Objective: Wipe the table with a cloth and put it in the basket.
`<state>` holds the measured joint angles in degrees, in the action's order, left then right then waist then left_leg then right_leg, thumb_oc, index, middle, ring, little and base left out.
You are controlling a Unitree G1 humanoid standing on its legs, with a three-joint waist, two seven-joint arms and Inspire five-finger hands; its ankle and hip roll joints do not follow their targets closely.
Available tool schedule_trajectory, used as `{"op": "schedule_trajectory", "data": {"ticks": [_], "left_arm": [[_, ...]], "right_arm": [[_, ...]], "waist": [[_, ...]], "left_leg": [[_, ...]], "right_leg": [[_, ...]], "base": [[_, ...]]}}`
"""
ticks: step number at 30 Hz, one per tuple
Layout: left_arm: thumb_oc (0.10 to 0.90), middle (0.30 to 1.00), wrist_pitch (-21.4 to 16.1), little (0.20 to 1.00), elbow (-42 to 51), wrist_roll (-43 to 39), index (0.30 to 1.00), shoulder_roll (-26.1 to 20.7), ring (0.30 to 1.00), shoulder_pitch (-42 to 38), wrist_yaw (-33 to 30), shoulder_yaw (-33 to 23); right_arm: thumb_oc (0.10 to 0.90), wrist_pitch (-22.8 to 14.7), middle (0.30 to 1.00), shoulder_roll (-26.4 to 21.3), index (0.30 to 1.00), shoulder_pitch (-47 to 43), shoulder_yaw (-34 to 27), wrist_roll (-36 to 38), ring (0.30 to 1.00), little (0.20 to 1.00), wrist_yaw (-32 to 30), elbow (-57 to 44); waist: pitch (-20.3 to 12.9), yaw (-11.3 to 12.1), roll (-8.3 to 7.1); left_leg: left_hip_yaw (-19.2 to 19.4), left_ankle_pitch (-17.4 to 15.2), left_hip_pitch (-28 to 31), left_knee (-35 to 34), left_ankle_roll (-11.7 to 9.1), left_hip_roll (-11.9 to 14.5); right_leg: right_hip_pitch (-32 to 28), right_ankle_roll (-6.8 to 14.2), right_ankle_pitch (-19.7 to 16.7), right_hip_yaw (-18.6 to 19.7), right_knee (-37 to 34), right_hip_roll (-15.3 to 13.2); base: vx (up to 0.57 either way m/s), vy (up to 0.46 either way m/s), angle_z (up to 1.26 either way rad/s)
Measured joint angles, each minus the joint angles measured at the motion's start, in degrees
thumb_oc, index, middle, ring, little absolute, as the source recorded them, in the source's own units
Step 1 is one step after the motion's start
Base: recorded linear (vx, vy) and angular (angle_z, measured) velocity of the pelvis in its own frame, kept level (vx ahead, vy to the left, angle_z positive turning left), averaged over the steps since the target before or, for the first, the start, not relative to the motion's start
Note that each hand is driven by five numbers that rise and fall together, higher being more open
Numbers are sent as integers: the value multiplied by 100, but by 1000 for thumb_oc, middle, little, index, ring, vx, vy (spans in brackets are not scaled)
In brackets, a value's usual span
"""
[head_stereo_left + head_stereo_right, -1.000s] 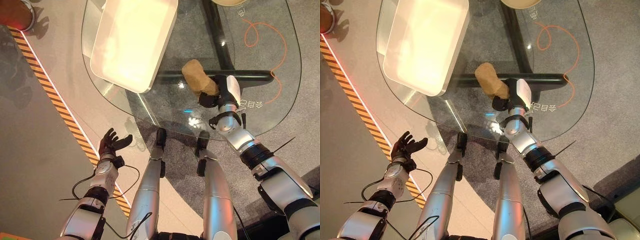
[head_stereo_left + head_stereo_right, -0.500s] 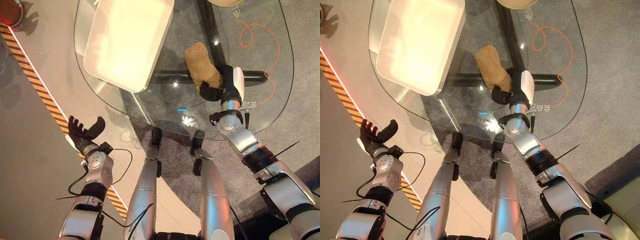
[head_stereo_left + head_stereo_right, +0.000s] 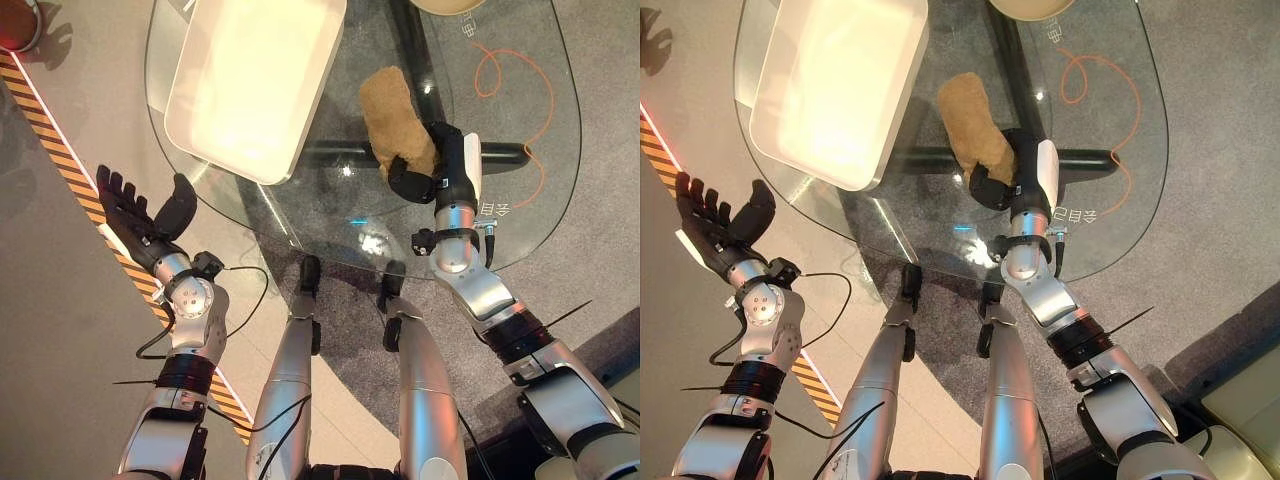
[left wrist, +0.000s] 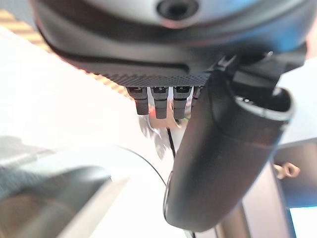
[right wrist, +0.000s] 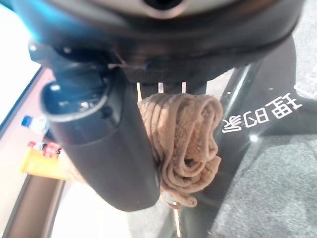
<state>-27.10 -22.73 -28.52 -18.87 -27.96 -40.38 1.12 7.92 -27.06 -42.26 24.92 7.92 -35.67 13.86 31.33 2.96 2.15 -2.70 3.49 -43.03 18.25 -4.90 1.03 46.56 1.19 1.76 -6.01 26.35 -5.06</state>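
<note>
Left eye view: the right hand [image 3: 440,172] grips a tan cloth [image 3: 392,118] above the glass table [image 3: 545,215], its fingers curled round the cloth's near end.

The cloth hangs bunched above the glass, its far end pointing away from the robot, just beside the white tray [image 3: 255,80] that takes up the table's left part. A dark bar under the glass crosses below the hand. To the right of the hand, bare glass runs out to the rounded edge, past an orange printed line that loops there. The near rim curves between hand and robot. Off the table's left edge, over the floor and its striped tape [image 3: 70,175], the left hand [image 3: 140,215] hangs with fingers spread straight, holding nothing.
</note>
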Motion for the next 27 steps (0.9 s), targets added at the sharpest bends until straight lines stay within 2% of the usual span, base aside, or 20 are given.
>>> {"op": "schedule_trajectory", "data": {"ticks": [7,16,23,27], "left_arm": [[800,900,32,900,907,-20,900,-2,900,-85,775,131],[800,900,160,900,1497,-695,900,-6,900,-145,1715,273],[800,900,496,900,1728,-1554,900,-4,900,-168,2343,302],[800,900,835,900,1861,-2209,900,0,900,-170,2770,490]], "right_arm": [[100,-234,300,2,300,187,-205,-294,300,200,107,-457],[100,-406,300,3,300,268,-253,-532,300,200,434,-713],[100,-496,300,29,300,282,-253,-558,300,200,670,-893],[100,-497,300,37,300,306,-253,-570,300,200,816,-1007]], "waist": [[3,-11,-4],[3,-25,-4],[3,-109,-4],[3,-195,-5]], "left_leg": [[3,-6,-7,-20,10,0],[13,-18,6,-11,24,-2],[25,-17,23,-9,24,-2],[29,-17,23,-16,24,-2]], "right_leg": [[2,-5,-5,3,-35,4],[3,-7,-6,9,2,3],[1,-7,-6,14,30,0],[3,-6,-6,13,28,-1]], "base": [[0,0,0],[0,0,0],[0,0,0],[0,0,0]]}}
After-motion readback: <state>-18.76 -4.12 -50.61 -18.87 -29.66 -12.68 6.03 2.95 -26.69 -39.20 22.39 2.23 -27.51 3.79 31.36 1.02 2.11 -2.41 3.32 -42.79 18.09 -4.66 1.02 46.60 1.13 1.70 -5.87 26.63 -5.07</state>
